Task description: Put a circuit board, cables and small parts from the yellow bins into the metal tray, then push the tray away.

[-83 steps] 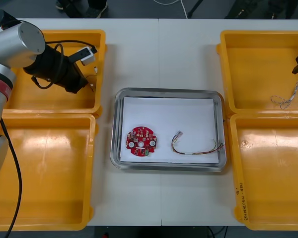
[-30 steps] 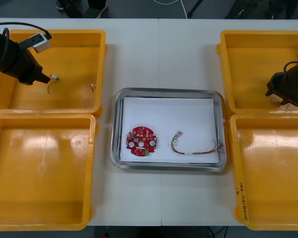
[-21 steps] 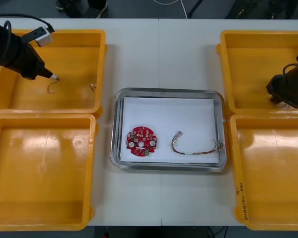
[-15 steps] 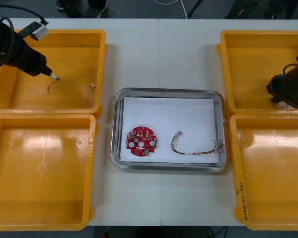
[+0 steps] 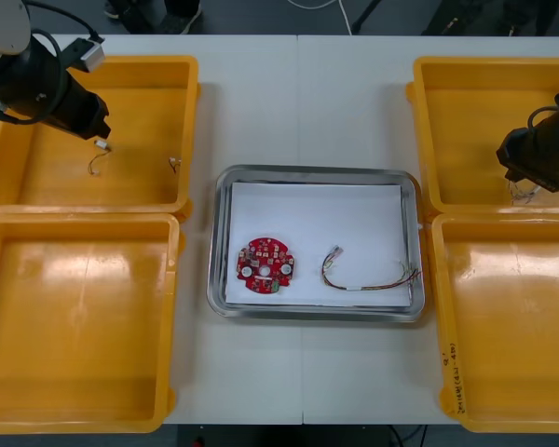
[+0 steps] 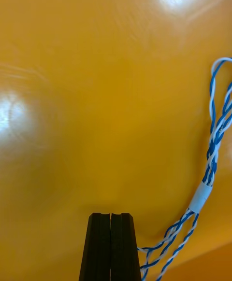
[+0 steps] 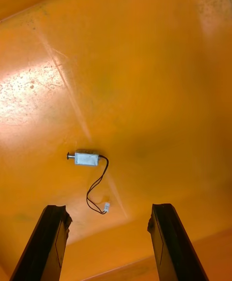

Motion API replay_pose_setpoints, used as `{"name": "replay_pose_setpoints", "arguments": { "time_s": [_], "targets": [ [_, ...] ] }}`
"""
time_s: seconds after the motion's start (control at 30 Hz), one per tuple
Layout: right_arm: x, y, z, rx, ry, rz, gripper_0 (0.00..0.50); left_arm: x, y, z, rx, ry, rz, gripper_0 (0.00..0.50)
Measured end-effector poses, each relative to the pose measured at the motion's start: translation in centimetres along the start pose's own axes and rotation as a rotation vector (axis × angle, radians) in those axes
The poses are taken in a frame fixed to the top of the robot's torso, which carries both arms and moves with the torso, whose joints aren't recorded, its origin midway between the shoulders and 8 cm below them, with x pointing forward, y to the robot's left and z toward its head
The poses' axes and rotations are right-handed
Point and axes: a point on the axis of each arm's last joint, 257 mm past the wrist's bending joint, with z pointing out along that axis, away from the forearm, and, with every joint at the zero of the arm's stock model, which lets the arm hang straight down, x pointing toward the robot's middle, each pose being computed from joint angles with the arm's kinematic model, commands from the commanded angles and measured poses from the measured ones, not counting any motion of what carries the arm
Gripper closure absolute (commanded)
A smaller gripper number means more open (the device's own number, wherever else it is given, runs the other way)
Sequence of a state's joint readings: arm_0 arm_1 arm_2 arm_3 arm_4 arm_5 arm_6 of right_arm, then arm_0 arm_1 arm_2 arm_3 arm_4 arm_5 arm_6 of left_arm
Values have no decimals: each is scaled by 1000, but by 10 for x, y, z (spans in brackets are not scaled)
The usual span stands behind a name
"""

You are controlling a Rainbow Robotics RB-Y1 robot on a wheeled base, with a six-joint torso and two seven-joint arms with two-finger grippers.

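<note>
My right gripper point(image 5: 533, 177) is down in the far right yellow bin point(image 5: 475, 112), shut, fingers together point(image 6: 110, 216). A twisted blue and white cable point(image 6: 212, 165) lies beside them, its strands running to the side of one finger; whether any is pinched I cannot tell. A bit of that cable point(image 5: 524, 193) peeks out under the gripper. My left gripper point(image 5: 98, 128) hovers open point(image 7: 108, 211) over the far left bin point(image 5: 140, 186). A small metal part point(image 7: 87, 158) with a thin black wire lies beyond its fingers. The metal tray point(image 5: 317, 172) holds a red circuit board point(image 5: 265, 264) and a red and yellow cable point(image 5: 368, 279).
A second small metal part point(image 5: 174, 164) lies near the far left bin's right wall. Two near bins, left point(image 5: 74, 326) and right point(image 5: 512, 326), flank the tray. Bare table stretches beyond and in front of the tray.
My right gripper has shut beside the blue and white cable and shifted slightly. The left gripper has drifted a little toward the tray side, staying open over the small part.
</note>
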State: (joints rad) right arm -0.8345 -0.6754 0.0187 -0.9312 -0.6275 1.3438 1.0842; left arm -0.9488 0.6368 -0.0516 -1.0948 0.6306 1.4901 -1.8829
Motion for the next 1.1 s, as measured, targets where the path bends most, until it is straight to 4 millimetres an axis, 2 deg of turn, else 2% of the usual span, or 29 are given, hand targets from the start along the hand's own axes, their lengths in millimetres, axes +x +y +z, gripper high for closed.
{"name": "replay_pose_setpoints", "arguments": {
  "time_s": [0.3, 0.47, 0.63, 0.83, 0.97, 1.1],
  "targets": [
    [-6, 11, -8, -19, -24, -20, 500, -7, 8, 7, -94, -14, -166, 0],
    [-2, 18, -5, -32, -15, -22, 500, -15, 11, 14, -132, -44, -165, 0],
    [9, 39, 0, -63, 1, -35, 500, -19, 15, 29, -137, -79, -179, 0],
    [17, 67, 1, -100, 9, -54, 500, -13, 16, 42, -127, -80, -230, 0],
    [9, 76, -1, -118, -24, -62, 500, -13, 14, 44, -117, -85, -307, 0],
    [1, 77, -1, -117, -59, -96, 500, -13, 16, 49, -108, -102, -404, 0]
  ]
}}
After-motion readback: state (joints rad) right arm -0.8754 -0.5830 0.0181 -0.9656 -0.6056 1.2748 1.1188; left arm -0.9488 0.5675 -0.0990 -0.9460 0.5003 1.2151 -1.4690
